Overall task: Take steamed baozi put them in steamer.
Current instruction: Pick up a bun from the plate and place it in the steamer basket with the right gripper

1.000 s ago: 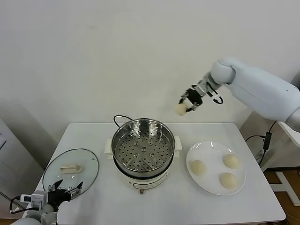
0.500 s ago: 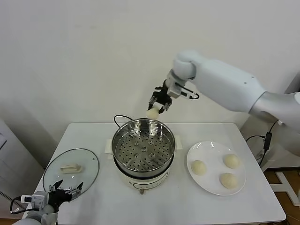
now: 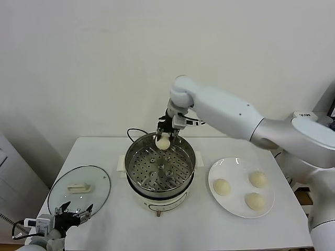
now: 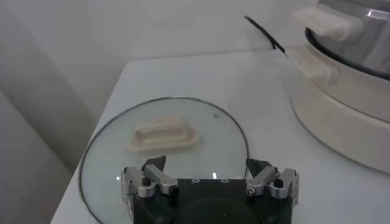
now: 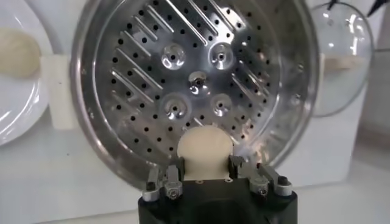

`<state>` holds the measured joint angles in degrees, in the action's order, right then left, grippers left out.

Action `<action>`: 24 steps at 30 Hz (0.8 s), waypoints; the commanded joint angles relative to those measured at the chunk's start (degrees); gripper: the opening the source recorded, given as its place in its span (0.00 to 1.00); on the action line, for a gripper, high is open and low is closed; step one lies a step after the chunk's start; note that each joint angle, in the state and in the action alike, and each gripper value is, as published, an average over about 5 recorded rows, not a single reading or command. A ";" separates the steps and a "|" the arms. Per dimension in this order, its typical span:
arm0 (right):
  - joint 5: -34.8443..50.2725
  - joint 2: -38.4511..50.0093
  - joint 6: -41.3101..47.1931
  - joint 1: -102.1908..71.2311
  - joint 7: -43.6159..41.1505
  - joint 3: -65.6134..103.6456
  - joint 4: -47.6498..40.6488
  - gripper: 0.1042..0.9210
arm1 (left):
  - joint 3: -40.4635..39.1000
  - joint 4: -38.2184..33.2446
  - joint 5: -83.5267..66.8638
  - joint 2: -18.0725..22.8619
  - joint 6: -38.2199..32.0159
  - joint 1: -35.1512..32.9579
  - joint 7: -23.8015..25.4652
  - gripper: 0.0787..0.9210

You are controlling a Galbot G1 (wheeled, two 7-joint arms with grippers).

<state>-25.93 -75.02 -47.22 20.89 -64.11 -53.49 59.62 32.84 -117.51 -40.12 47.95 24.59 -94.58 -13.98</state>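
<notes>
- The right gripper [image 3: 163, 137] clamps 1 round cream-white steamed bun [image 3: 163, 142] between its fingers [image 5: 172, 176], above the far rim of the round shiny stainless-steel steamer [image 3: 133, 152].
- The bun is round, with no clear long axis.
- 3 buns sit on the flat white plate [image 3: 233, 207], right of the steamer.
- The left gripper [image 3: 72, 213] hovers at the near left, fingers spread wide, beside the round glass lid [image 3: 99, 188].

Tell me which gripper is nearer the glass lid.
Left. The left gripper sits at the glass lid's near edge, open and empty. The right gripper is far off, over the steamer, holding a baozi.
</notes>
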 commanded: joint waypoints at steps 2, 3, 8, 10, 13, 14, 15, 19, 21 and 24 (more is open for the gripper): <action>-6.75 -1.46 -2.78 -4.93 0.33 2.13 -0.21 0.43 | -0.09 0.09 0.07 0.08 0.05 0.13 -0.01 0.88; -7.08 -1.50 -2.78 -5.21 0.54 2.31 -0.23 0.43 | -0.15 0.10 0.09 0.10 0.06 0.19 -0.01 0.88; -8.78 -1.84 -2.78 -6.27 1.39 3.23 -0.54 0.43 | -0.39 0.13 0.24 0.14 0.07 0.35 -0.02 0.88; -9.18 -1.88 -2.78 -6.46 1.45 3.31 -0.60 0.44 | -0.41 0.10 0.26 0.19 0.07 0.34 -0.02 0.88; -9.30 -1.87 -2.78 -6.62 1.96 3.47 -0.73 0.48 | -0.40 0.08 0.26 0.26 0.05 0.27 -0.02 0.88; -8.99 -1.84 -2.78 -6.53 2.15 3.57 -0.72 0.51 | -0.39 0.09 0.26 0.28 0.05 0.24 -0.03 0.88; -8.60 -1.80 -2.78 -6.38 2.24 3.67 -0.65 0.54 | -0.37 0.09 0.26 0.30 0.05 0.21 -0.03 0.88; -2.55 -0.48 -2.78 -3.27 1.23 2.69 0.39 0.69 | -0.21 -0.06 0.27 0.33 0.02 -0.01 -0.05 0.88; 2.61 1.00 -2.44 -0.74 0.76 1.44 1.13 0.75 | -0.02 -0.17 0.24 0.34 -0.01 -0.17 -0.05 0.88; 11.17 4.20 0.57 3.94 -0.07 -1.34 2.00 0.84 | 0.27 -0.23 0.20 0.27 -0.02 -0.25 -0.08 0.88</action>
<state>-27.33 -74.42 -47.20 18.61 -63.27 -51.96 60.44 32.83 -117.64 -39.88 48.28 24.60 -94.75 -14.04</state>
